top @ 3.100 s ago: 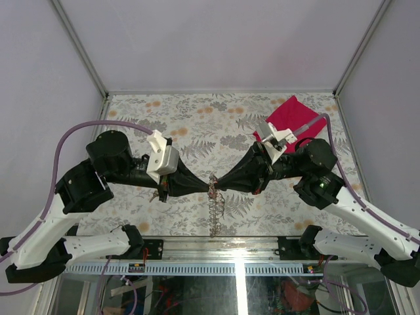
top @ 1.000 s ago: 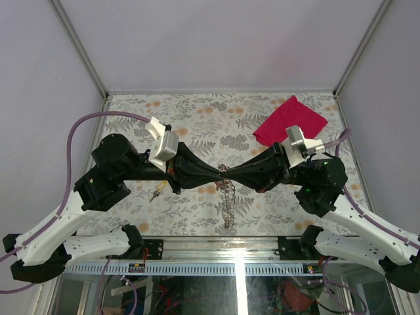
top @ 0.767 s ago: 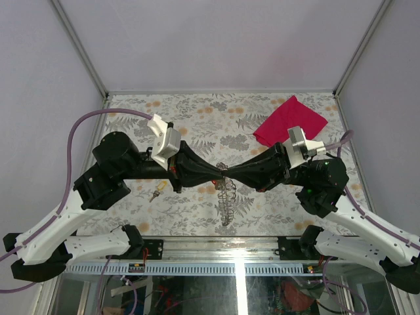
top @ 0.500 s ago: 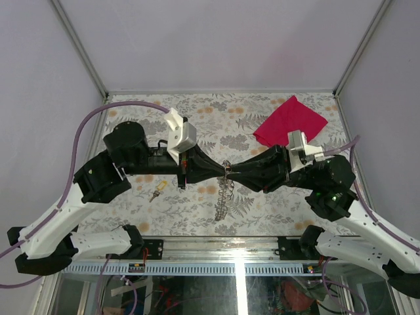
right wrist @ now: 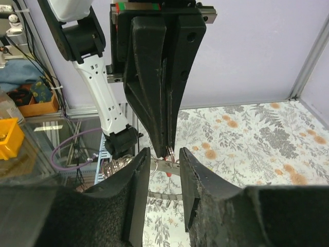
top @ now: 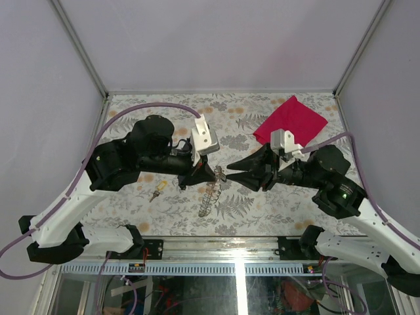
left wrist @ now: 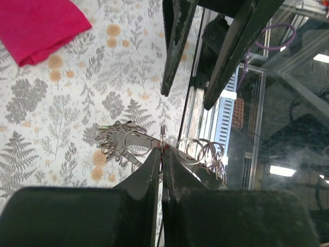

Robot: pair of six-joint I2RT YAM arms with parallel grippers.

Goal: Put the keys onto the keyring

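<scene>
My left gripper (top: 216, 173) is shut on one ring of the keyring (top: 209, 195), a bunch of several silver rings on a metal strip that hangs below it over the table. In the left wrist view the ring (left wrist: 162, 135) stands pinched between the closed fingers (left wrist: 149, 172), with a small red bit at the tips. My right gripper (top: 226, 171) faces it, open, its tips on either side of the left fingertips (right wrist: 168, 146) and the ring. A yellow-headed key (top: 156, 193) lies on the table to the left. The red key cannot be made out for sure.
A red cloth (top: 291, 119) lies at the back right of the floral table (top: 262, 210). The glass front edge and metal rail (top: 236, 252) run just below the hanging rings. Purple walls enclose the table.
The right gripper has opened and let go of the ring bunch. The left gripper has closed fully on it, and its wrist has turned and come down.
</scene>
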